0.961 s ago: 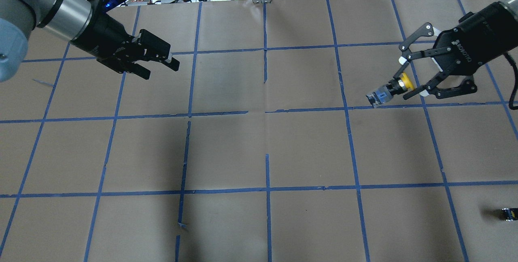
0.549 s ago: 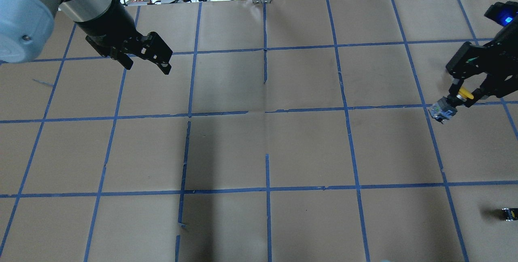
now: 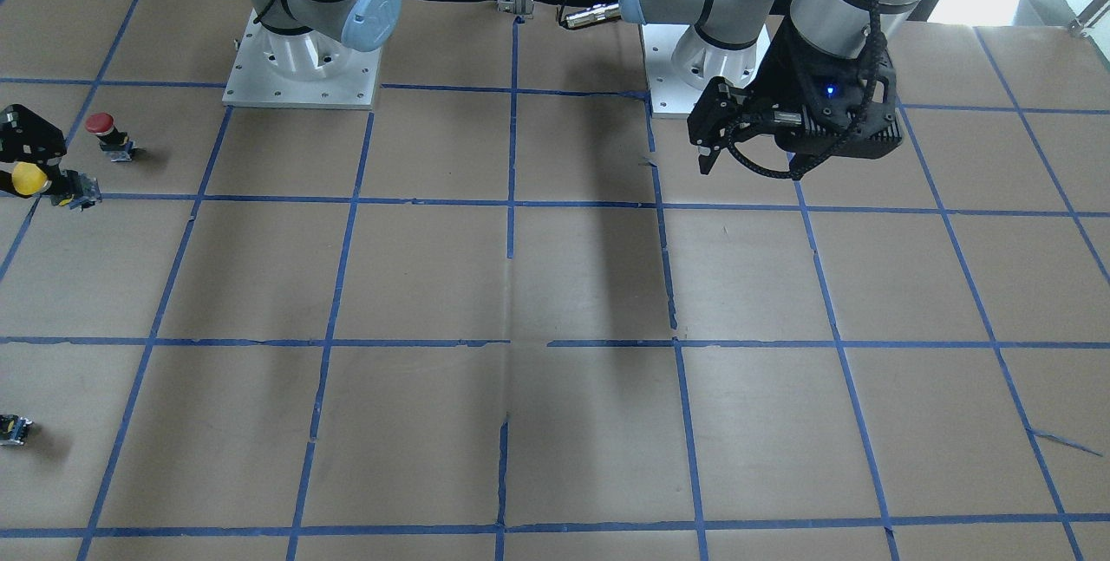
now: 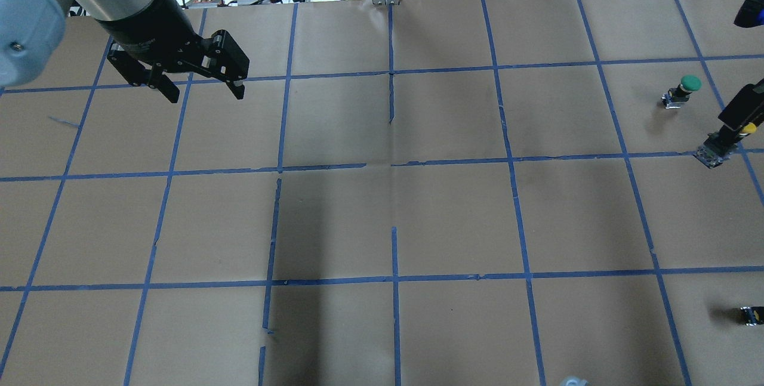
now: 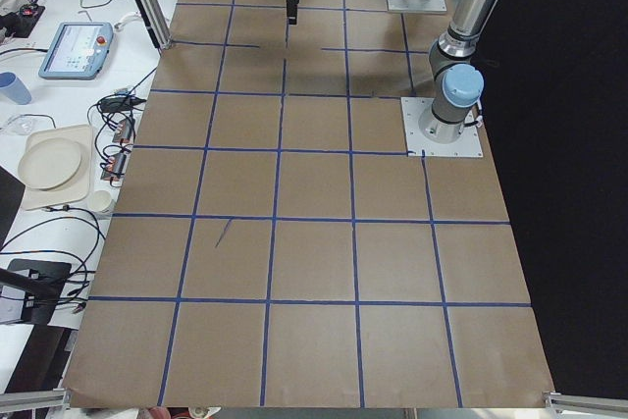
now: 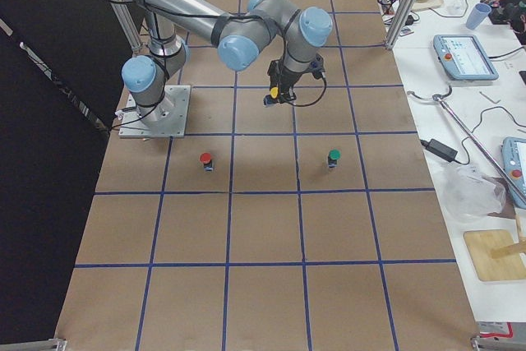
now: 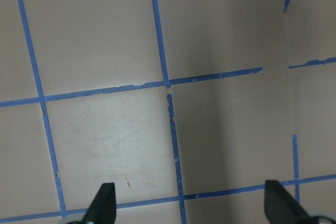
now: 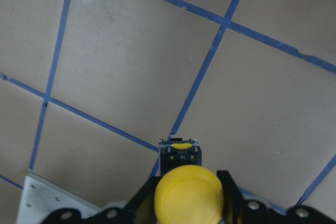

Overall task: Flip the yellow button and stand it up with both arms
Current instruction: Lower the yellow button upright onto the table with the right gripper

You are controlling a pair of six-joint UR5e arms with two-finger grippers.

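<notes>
The yellow button (image 4: 719, 150) is held at the table's right side, its yellow cap (image 8: 188, 190) toward the wrist camera and its black and grey base pointing down at the table. My right gripper (image 4: 739, 133) is shut on it just under the cap and holds it above the brown paper; it also shows in the front view (image 3: 30, 175) and the right side view (image 6: 274, 93). My left gripper (image 4: 206, 95) is open and empty over the far left squares, with both fingertips (image 7: 102, 203) apart above bare paper.
A green-capped button (image 4: 683, 90) stands just beyond the held button. A red-capped button (image 3: 108, 134) stands near it on the robot's side. The arm bases (image 3: 299, 67) stand at the robot's edge.
My right gripper has carried the yellow button rightward, which uncovers the green button. My left gripper has turned and drawn slightly back and left, still open.
</notes>
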